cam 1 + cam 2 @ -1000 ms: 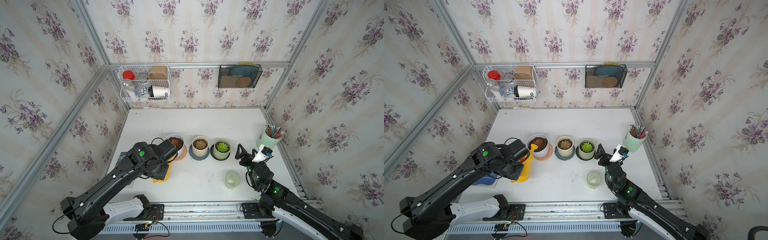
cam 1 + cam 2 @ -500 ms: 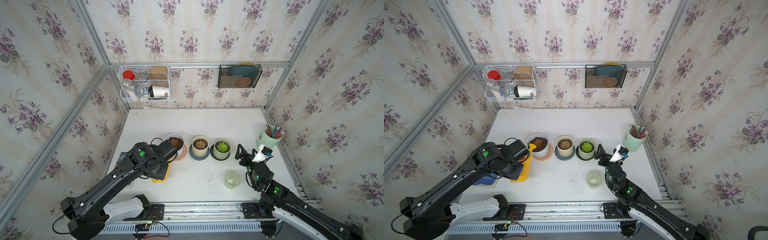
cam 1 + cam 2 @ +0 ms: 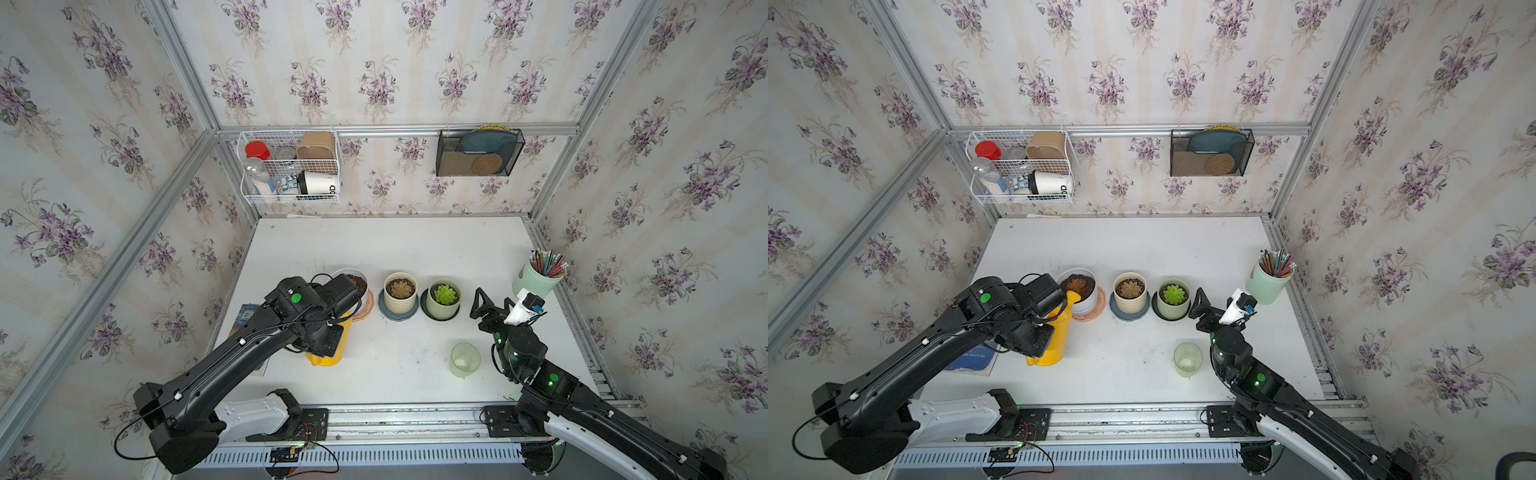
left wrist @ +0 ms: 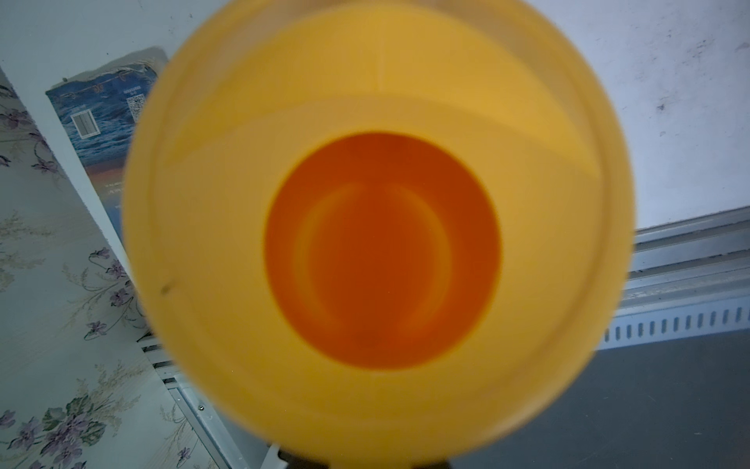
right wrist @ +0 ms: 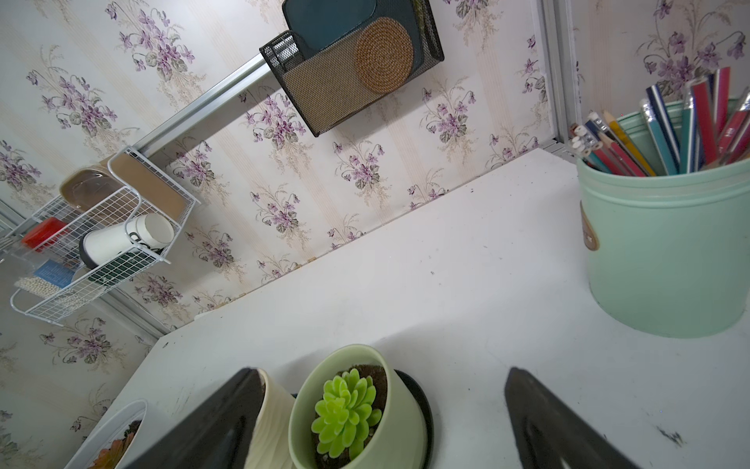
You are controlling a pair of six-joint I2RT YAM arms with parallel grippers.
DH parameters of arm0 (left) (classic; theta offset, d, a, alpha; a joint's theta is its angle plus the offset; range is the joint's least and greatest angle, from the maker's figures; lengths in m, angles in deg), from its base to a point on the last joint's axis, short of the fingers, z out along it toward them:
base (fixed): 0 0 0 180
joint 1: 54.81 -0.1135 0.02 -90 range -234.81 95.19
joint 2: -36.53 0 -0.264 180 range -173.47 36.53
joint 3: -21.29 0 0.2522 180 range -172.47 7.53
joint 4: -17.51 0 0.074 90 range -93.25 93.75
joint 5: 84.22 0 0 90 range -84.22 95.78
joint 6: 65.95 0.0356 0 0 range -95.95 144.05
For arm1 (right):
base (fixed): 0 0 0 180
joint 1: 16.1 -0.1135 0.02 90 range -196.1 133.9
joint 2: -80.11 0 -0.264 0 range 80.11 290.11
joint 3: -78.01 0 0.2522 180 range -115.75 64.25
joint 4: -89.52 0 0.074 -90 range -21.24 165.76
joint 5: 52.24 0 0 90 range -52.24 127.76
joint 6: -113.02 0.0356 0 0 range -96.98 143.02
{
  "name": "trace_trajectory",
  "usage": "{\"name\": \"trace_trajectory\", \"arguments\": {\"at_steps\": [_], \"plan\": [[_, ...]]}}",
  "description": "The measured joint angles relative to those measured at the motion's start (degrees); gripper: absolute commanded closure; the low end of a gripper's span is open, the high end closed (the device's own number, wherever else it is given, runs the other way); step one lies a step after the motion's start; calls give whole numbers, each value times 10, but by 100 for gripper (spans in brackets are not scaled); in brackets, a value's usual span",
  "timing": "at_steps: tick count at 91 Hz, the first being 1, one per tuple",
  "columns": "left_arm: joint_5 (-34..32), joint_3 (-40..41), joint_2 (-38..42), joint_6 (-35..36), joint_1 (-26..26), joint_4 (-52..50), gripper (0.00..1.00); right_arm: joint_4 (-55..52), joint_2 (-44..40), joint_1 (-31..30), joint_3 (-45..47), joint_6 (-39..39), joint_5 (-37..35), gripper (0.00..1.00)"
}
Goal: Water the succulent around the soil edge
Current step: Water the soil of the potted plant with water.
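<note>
Three potted succulents stand in a row: a reddish one in a white pot (image 3: 358, 284) (image 3: 1077, 286), a brownish one in a cream pot (image 3: 400, 289) (image 3: 1130, 289), and a bright green one in a green pot (image 3: 444, 296) (image 3: 1174, 295) (image 5: 345, 410). My left gripper (image 4: 365, 466) is shut on a yellow watering can (image 3: 328, 354) (image 3: 1052, 340) (image 4: 381, 243). The can's spout (image 3: 1073, 297) reaches the white pot's rim. The left arm hides the grip in both top views. My right gripper (image 3: 494, 305) (image 3: 1214, 309) (image 5: 381, 369) stands open just right of the green pot, holding nothing.
A pale green glass cup (image 3: 464, 360) (image 3: 1187, 360) stands to the left of the right arm. A mint holder of pencils (image 3: 536, 282) (image 5: 665, 251) is at the right edge. A blue book (image 3: 971, 361) (image 4: 101, 117) lies by the left wall. A wire basket (image 3: 291, 166) and mesh rack (image 3: 478, 153) hang on the back wall.
</note>
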Motion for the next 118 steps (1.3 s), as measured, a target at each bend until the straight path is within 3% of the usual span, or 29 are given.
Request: {"name": "trace_trajectory", "arguments": {"at_steps": [31, 60, 79, 118], "plan": [[11, -19, -26, 20, 0, 0, 100, 0, -1, 0, 0, 0, 0, 2], [-2, -21, 7, 9, 0, 0, 100, 0, -1, 0, 0, 0, 2, 2], [42, -20, 9, 26, 9, 5, 100, 0, 0, 0, 0, 0, 2, 2], [65, -31, -68, 80, 45, 91, 100, 0, 3, 1, 0, 0, 2, 2]]}}
